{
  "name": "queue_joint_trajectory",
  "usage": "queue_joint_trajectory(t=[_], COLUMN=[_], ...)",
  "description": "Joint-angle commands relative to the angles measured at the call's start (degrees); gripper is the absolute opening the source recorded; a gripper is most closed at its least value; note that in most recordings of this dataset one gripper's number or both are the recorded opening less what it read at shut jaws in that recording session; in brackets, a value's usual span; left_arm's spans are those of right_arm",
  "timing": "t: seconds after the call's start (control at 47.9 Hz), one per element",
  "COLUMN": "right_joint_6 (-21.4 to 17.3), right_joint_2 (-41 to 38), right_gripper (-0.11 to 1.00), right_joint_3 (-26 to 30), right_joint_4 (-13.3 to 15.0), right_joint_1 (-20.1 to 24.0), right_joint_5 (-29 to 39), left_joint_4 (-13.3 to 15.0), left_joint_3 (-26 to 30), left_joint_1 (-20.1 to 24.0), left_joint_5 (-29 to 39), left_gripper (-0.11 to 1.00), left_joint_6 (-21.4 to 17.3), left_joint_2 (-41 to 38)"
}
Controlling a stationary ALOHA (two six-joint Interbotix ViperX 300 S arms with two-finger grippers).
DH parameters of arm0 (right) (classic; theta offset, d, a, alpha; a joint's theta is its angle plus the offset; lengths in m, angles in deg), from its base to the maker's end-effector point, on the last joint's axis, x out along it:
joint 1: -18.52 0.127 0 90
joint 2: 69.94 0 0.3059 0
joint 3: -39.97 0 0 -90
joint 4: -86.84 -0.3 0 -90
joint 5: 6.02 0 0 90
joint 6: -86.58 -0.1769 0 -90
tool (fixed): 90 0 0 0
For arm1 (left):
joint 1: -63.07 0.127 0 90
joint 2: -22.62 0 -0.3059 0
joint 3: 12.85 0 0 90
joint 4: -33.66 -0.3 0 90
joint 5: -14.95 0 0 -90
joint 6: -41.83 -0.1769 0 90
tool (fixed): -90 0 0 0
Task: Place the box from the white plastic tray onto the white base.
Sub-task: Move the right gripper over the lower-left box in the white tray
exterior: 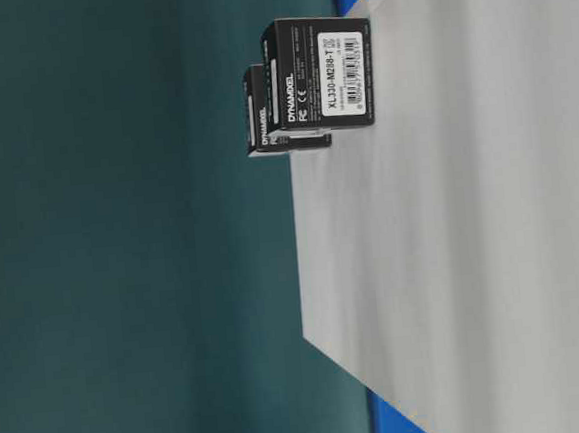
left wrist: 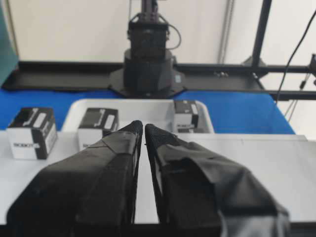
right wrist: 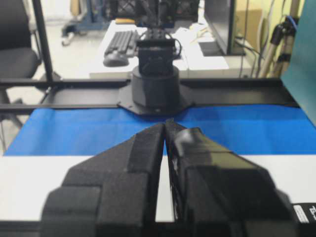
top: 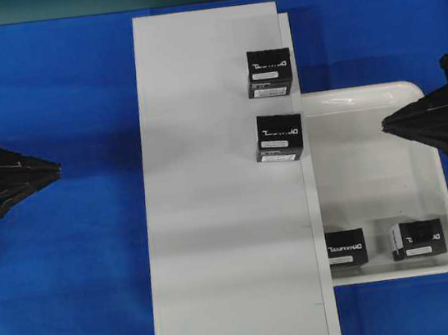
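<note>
The white plastic tray (top: 424, 182) lies right of the long white base (top: 214, 218). Two black boxes stand along the tray's near rim: one box (top: 347, 248) beside the base, and another (top: 419, 238) showing a pale side panel. Two more boxes (top: 269, 71) (top: 279, 137) stand on the base near its right edge; they also show in the table-level view (exterior: 318, 74). My left gripper (top: 57, 167) hovers left of the base, shut and empty (left wrist: 143, 126). My right gripper (top: 384, 122) hangs over the tray's far part, shut and empty (right wrist: 165, 123).
Blue cloth (top: 73, 278) covers the table around the base and tray. Each arm's black base (left wrist: 148, 59) (right wrist: 157, 79) faces the other across the table. In the left wrist view the boxes on the base (left wrist: 32, 132) stand left of the fingertips.
</note>
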Motion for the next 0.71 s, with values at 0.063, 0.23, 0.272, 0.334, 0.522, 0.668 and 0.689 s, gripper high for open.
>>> queue_joint_trajectory(t=[0.063, 0.23, 0.272, 0.334, 0.522, 0.668, 0.689], right_joint_6=[-1.14, -4.04, -4.83, -6.15, -10.2, -11.78, -11.87], right_joint_2=[0.7, 1.67, 1.41, 0.62, -4.48, -10.28, -11.07], right_gripper=[0.08, -0.02, -0.02, -0.02, -0.02, -0.02, -0.02], right_joint_3=[2.55, 10.02, 11.87, 14.5, 21.09, 25.4, 25.84], right_joint_4=[-2.55, -4.13, -4.13, -4.13, -4.57, -4.57, -4.57], right_joint_1=[1.41, 1.41, 1.41, 1.49, 4.48, 8.26, 8.79], right_joint_5=[5.71, 31.9, 36.83, 42.89, 57.48, 65.92, 66.8], left_joint_4=[-0.97, -0.97, -0.88, -0.97, -0.88, -0.97, -0.97], left_joint_3=[1.93, 3.69, 4.04, 4.48, 4.83, 5.01, 5.01], left_joint_1=[0.0, 0.09, 0.09, 0.09, 0.09, 0.0, 0.09], left_joint_5=[1.49, 4.39, 5.1, 6.15, 7.56, 7.56, 7.56], left_gripper=[0.09, -0.06, -0.06, -0.07, -0.07, -0.07, -0.07], left_joint_6=[0.18, 0.18, 0.18, 0.18, 0.18, 0.18, 0.18], left_joint_2=[-0.44, -0.18, -0.18, -0.35, -0.44, -0.44, -0.44])
